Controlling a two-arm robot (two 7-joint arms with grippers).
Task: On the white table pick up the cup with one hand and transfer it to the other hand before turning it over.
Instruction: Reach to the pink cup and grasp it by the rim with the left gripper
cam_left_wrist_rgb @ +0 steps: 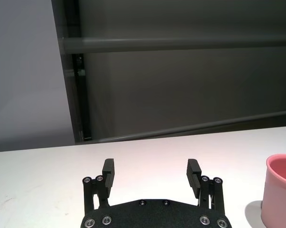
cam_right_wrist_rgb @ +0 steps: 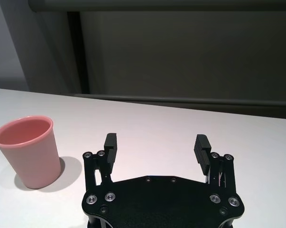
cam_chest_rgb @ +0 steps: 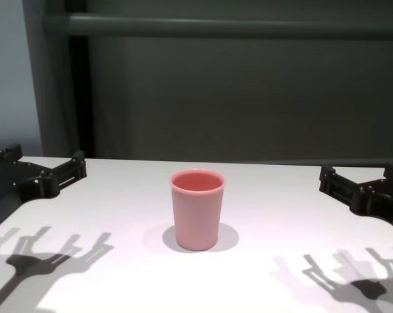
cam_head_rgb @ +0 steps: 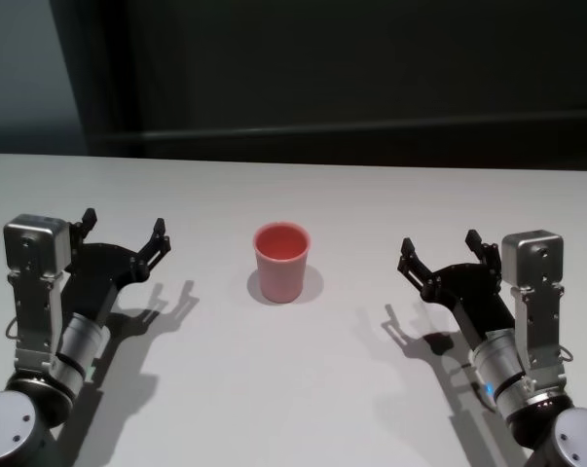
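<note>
Cup (cam_head_rgb: 280, 261) is sitting upright, mouth up, approx. mid-table on the white table (cam_head_rgb: 293, 389), w/ nothing touching it. Left gripper (cam_head_rgb: 124, 232) is hovering over the table well to the cup's left, prongs spread wide, holding nothing; right gripper (cam_head_rgb: 439, 251) is hovering well to the cup's right, likewise spread wide & empty. Both are pointing toward the far side, w/ the cup between them. Shadows of both grippers are falling on the tabletop nearer the robot. Nothing is lying btwn either gripper & the cup. Dark wall panel (cam_chest_rgb: 248, 91) w/ a horizontal rail (cam_chest_rgb: 216, 25) is standing beyond the table's far edge.
</note>
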